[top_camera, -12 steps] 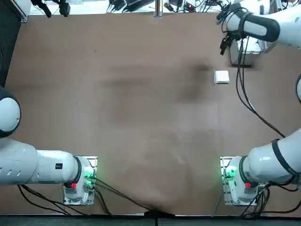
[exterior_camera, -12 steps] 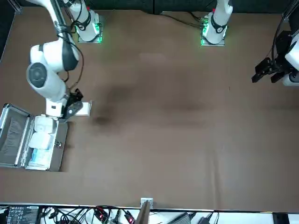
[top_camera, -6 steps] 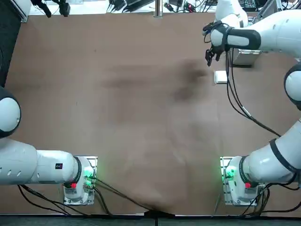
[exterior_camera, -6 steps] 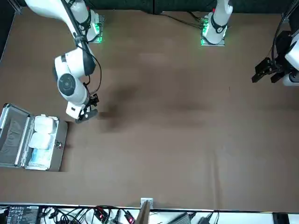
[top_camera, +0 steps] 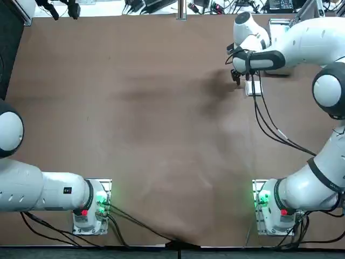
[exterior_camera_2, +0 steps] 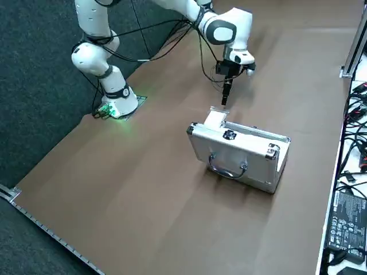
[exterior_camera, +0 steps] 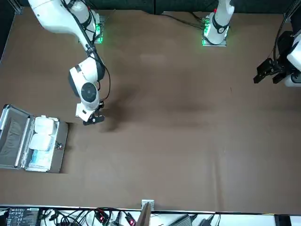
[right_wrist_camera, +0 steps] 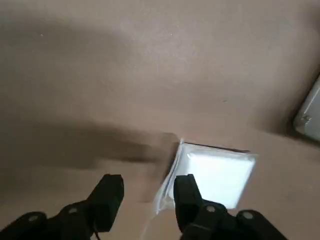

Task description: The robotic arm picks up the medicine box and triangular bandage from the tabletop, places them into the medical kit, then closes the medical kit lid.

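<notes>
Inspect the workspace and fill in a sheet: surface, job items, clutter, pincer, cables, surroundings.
Surface: brown tabletop, soft dark shadows on it.
Medical kit: on the table, open, white packs inside.
Medical kit lid: open, not closed over the kit.
White square packet: on the table, outside the kit, in clear crinkly wrap; which of the two named items it is, I cannot tell.
Clutter: tangled leads and a black labelled unit beyond the table's far edge.
Right pincer: open, nothing held, above the table near the packet.
Cables: black cables hang in loops along the right arm.
Surroundings, people: nothing seen.
</notes>
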`<state>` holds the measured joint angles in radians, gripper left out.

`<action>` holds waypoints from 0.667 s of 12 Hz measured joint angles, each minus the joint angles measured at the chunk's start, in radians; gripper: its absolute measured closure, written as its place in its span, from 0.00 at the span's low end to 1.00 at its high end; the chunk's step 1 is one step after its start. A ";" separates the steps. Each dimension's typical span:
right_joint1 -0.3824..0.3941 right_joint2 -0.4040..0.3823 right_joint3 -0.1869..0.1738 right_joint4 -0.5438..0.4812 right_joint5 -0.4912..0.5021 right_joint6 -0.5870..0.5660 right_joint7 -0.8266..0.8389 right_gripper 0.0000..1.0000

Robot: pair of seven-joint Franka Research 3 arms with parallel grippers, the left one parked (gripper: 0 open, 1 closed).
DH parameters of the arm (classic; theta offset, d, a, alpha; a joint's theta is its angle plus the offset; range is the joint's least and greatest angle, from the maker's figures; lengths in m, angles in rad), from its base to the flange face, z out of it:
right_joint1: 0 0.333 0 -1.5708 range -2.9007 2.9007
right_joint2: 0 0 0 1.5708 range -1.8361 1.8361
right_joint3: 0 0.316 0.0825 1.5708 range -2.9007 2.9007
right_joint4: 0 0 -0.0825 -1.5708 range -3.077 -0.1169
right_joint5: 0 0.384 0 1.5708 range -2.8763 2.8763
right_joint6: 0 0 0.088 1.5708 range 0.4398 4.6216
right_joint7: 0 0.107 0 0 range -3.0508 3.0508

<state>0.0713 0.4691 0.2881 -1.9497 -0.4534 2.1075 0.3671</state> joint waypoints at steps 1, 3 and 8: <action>0.006 0.011 0.000 0.000 -0.015 0.000 0.025 0.36; 0.009 0.020 -0.002 0.001 -0.023 -0.001 0.040 0.37; 0.008 0.026 -0.016 0.002 -0.037 -0.005 0.102 0.48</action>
<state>0.0798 0.4955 0.2724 -1.9472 -0.4905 2.1023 0.4695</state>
